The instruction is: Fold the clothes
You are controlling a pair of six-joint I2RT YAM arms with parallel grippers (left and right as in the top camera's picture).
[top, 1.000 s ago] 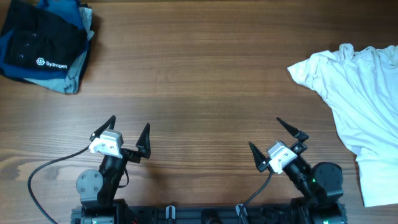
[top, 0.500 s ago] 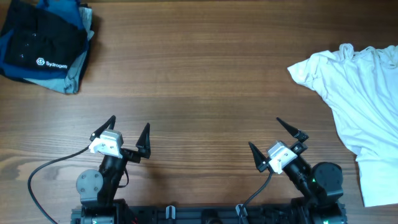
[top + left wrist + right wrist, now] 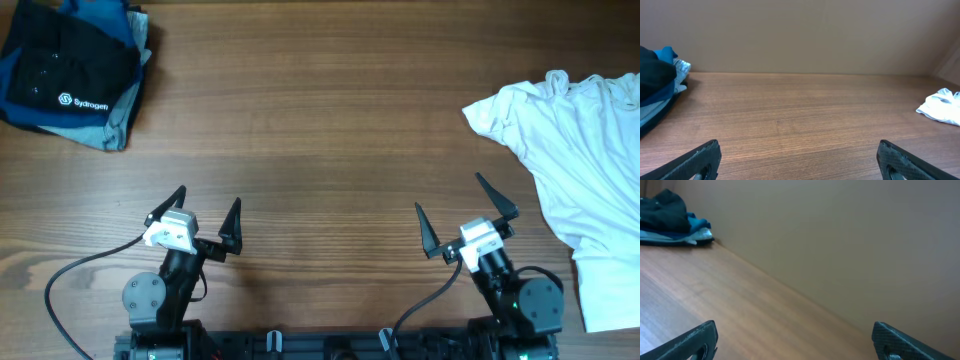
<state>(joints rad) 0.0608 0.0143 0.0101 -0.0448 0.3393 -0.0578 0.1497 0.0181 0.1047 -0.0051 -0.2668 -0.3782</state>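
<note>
The clothes, a black T-shirt (image 3: 62,68) with a small white logo, lie on top of a pile at the table's far left corner. The same dark pile shows at the left edge of the left wrist view (image 3: 654,72) and far off in the right wrist view (image 3: 665,211). My left gripper (image 3: 209,198) hovers near the front edge, open and empty (image 3: 799,146), well short of the pile. My right gripper (image 3: 448,195) is also open with nothing between its fingers (image 3: 795,327), over bare wood at the front right.
A blue shirt (image 3: 20,95) and pale grey fabric (image 3: 118,118) lie under the black T-shirt. A crumpled white T-shirt (image 3: 585,160) spreads over the right side of the table (image 3: 320,130), also seen in the left wrist view (image 3: 942,106).
My right arm has shifted to the right and swung its gripper a little farther back. The left arm and all the cloth are as before.
</note>
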